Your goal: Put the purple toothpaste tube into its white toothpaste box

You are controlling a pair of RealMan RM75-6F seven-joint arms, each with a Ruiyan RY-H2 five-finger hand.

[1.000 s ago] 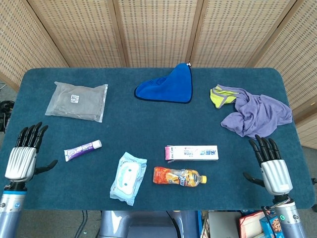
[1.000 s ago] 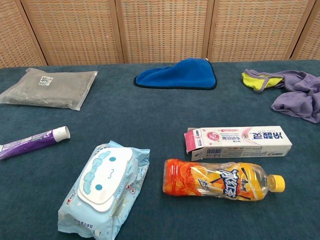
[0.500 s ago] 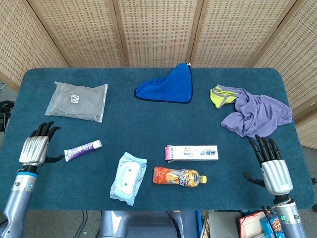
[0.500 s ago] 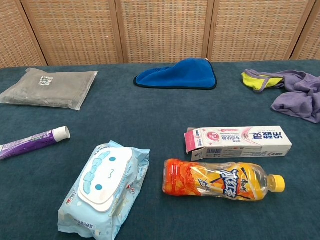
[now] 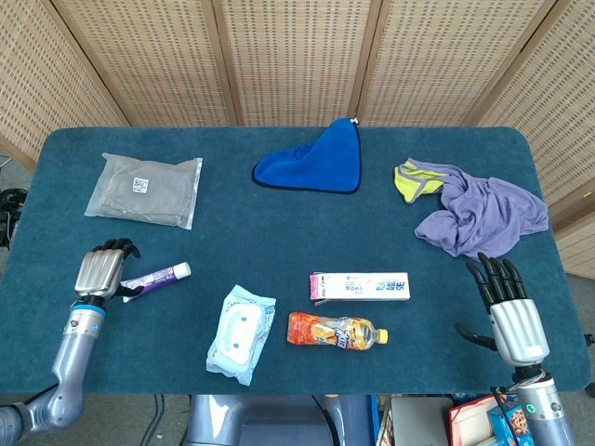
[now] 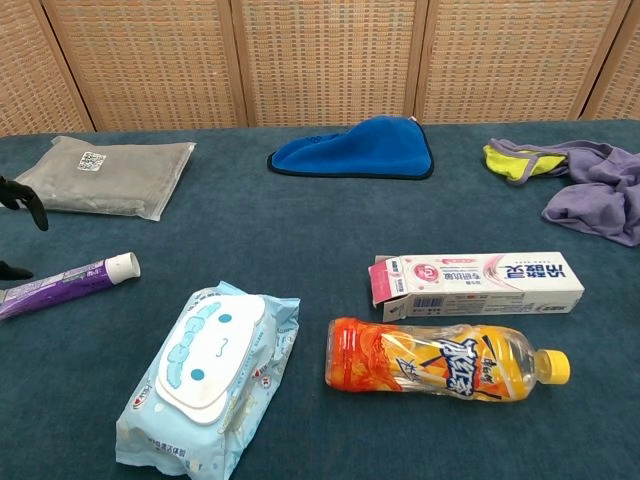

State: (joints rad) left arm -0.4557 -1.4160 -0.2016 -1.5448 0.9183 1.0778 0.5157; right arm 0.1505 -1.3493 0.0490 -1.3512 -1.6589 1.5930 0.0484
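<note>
The purple toothpaste tube [image 5: 156, 277] [image 6: 70, 282] lies flat at the front left, its white cap pointing right. My left hand [image 5: 100, 270] sits at the tube's tail end with fingers bent downward and apart, and nothing shows in its grasp. Only its dark fingertips [image 6: 22, 196] show at the left edge of the chest view. The white toothpaste box [image 5: 361, 286] [image 6: 480, 282] lies on its side in the middle, with the pink flap at its left end open. My right hand [image 5: 507, 314] hovers open by the front right edge, fingers spread, far from both.
A wet-wipes pack [image 5: 242, 333] and an orange drink bottle [image 5: 337, 332] lie along the front, the bottle just in front of the box. Further back are a grey packet [image 5: 144, 190], a blue cloth [image 5: 316, 160] and purple and yellow-green garments [image 5: 483, 216].
My left hand has moved right and away from the table's edge to the tube's tail, its fingers curling downward. The tube, the box and my right hand have stayed put.
</note>
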